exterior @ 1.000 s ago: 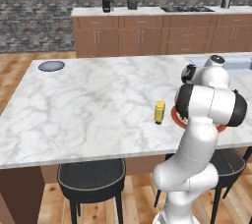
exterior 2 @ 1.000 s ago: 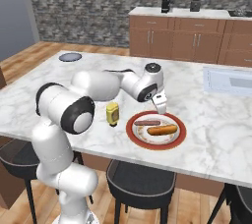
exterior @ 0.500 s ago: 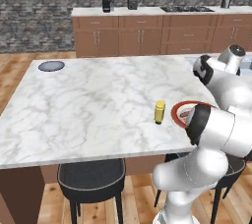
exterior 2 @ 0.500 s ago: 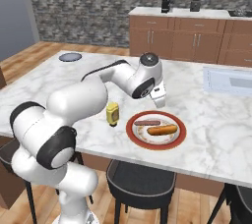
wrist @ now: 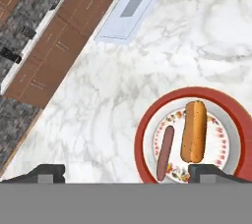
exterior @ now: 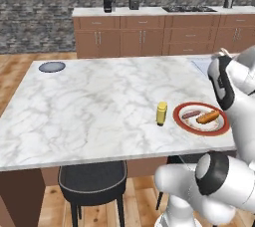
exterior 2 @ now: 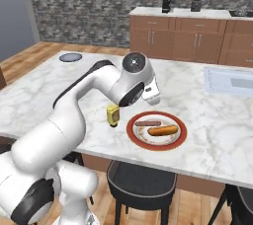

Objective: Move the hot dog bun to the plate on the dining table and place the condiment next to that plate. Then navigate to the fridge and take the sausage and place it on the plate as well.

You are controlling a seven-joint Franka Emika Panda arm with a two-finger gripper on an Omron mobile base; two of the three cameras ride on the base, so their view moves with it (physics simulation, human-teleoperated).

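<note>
- Since a second ago the arm has drawn up and back toward its base; bun, sausage, plate and bottle have not shifted.
- Gripper hangs above the table, fingers spread wide, holding nothing. I see its tips either side of the plate's near edge in the hand view.
- Plate sits near the front edge of the dining table. Bun and sausage lie on it side by side, close but apart as far as I can tell.
- Mustard bottle stands upright just beside the plate's rim, not touching.
- I judge the job finished, so the only risks left are my own motion.
- Risk: dropping the hand again could catch the red rim and slide the plate toward the edge.
- Risk: a low sweep of the elbow could tip the bottle; it is tall and narrow.
- Risk: driving the base with the arm over the table could drag the forearm through the setting.
- Both rolls are round; a knock to the plate would send them rolling.
</note>
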